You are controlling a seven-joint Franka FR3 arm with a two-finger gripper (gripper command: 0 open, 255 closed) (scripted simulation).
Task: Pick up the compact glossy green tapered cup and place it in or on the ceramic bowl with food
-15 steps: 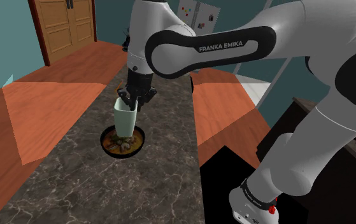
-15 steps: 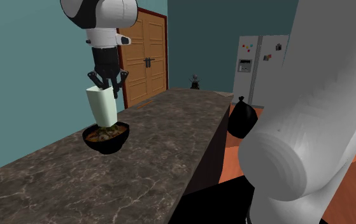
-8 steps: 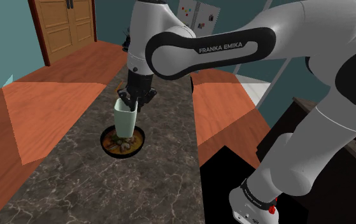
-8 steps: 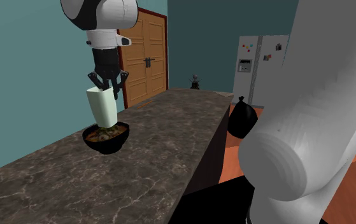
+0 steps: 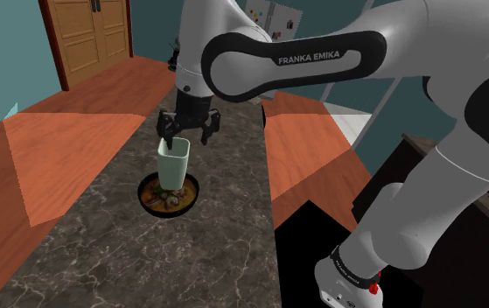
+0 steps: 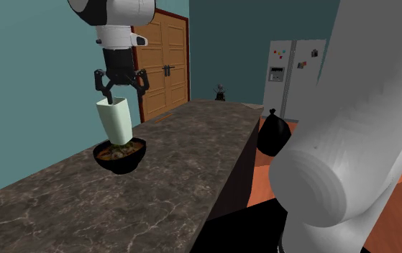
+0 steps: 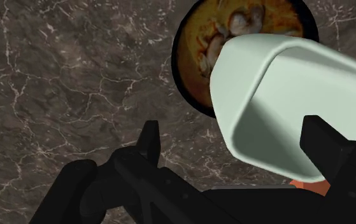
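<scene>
Jaws wide open, holding nothing, straddle the rim of the cup (image 5: 173, 164), which stands upright in the bowl (image 5: 148, 201) directly below.

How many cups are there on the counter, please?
1. The pale green cup stands in the bowl on the counter, just below the open gripper. The arm covers part of the counter, so another could be hidden.
</scene>
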